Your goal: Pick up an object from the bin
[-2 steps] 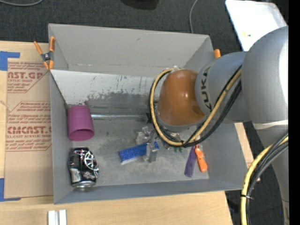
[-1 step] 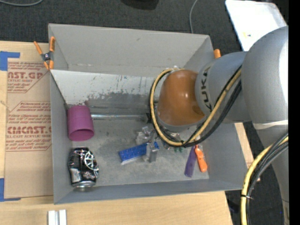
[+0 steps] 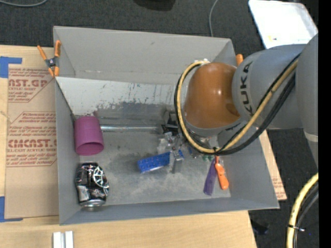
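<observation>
cup behind can, bin left

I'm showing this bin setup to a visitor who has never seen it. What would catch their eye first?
Probably the arm's big orange cover over the right half of the bin, with the claw below it beside a blue oblong thing on the middle of the floor. Then the purple cup by the left wall and the crushed dark can in the near left corner.

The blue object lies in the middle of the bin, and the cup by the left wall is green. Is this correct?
Not quite: the camera view shows the cup by the left wall is purple, not green. The blue object is indeed central.
</observation>
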Robot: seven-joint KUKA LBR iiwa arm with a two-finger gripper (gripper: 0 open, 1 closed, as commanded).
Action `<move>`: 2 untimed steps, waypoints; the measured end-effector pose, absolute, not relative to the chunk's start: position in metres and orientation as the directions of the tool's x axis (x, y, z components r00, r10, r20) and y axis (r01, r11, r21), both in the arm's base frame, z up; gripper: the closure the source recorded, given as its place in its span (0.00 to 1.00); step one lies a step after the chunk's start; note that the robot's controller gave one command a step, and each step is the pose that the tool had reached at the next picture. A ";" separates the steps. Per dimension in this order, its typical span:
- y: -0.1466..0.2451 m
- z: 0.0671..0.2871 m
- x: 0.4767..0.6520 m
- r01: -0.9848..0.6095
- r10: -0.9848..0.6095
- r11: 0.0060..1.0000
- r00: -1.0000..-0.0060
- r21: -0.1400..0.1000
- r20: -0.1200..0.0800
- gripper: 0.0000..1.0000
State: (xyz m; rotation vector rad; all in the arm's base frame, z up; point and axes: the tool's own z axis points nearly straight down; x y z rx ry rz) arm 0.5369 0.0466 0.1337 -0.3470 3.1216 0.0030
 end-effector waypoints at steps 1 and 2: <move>0.055 0.209 0.535 -0.245 -0.245 0.970 -0.970 0.003 0.003 1.00; 0.058 0.236 0.542 -0.230 -0.230 0.973 -0.973 0.001 -0.008 1.00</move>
